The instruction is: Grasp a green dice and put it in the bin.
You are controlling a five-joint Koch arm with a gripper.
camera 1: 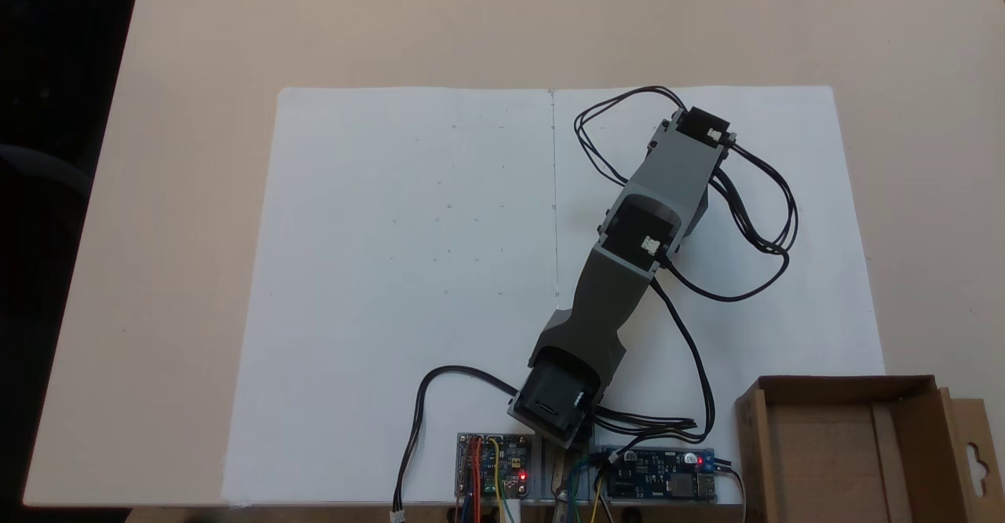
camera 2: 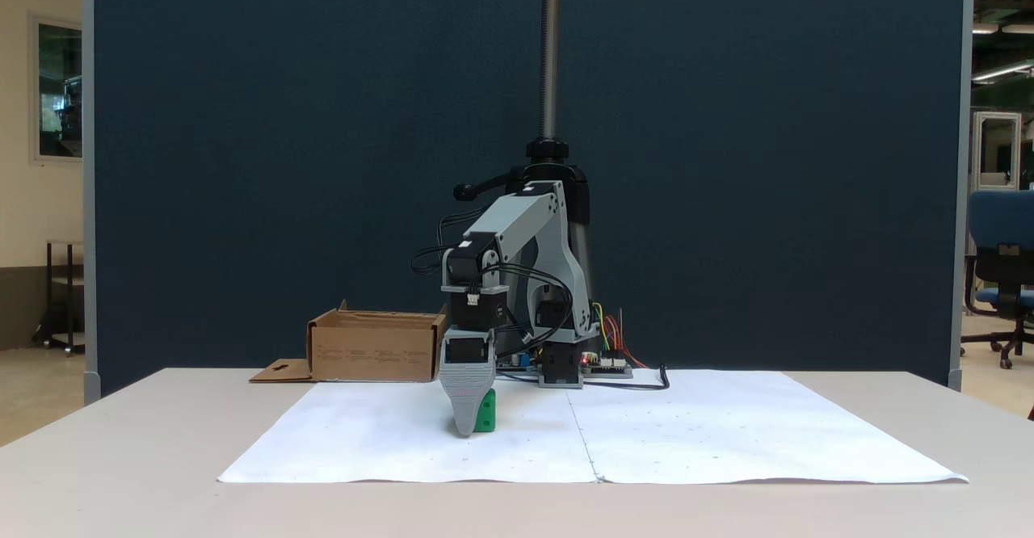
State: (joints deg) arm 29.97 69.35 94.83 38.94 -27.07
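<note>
We pick out the green dice (camera 2: 485, 411) sitting on the white paper sheet (camera 2: 388, 433) in the fixed view that looks across the table, half tucked behind the gripper (camera 2: 464, 427). The grey finger (camera 2: 467, 392) stands point down in front of the cube, its tip at paper level, and the dice shows just at the finger's right edge in that view. From here we see a single finger face, so we cannot tell whether the jaws are spread, closed, or pinching the cube; it may be touching, but the angle is too flat to say.

Up the grey arm (camera 1: 628, 256) in the fixed view from above, we follow it reaching diagonally from its base at the bottom centre out toward the upper right of the sheet, black cables (camera 1: 754, 217) looping beside it. The arm's body hides the dice in this view.

The bin (camera 1: 856, 444), an open brown cardboard box, sits at the bottom right corner there, over the paper's corner, well apart from the gripper's end of the arm. Two circuit boards (camera 1: 493, 476) with red lights lie by the base.
</note>
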